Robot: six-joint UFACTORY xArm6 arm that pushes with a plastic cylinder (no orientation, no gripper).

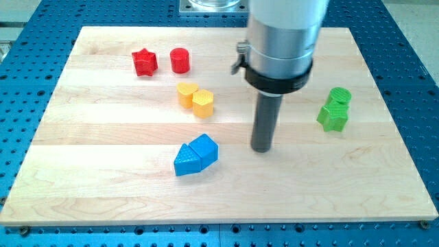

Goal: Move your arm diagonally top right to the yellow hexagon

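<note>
The yellow hexagon point(203, 103) sits left of the board's centre, touching a second yellow block point(186, 93) on its upper left. My tip point(261, 148) rests on the wooden board point(103, 171), to the right of and below the yellow hexagon, about a block's width right of the two blue blocks. The rod rises from the tip into the large grey arm body at the view's top.
Two blue blocks point(195, 155) lie touching, left of my tip. A red star point(145, 62) and a red cylinder point(180, 60) stand at the upper left. Two green blocks point(335, 110) stand together at the right.
</note>
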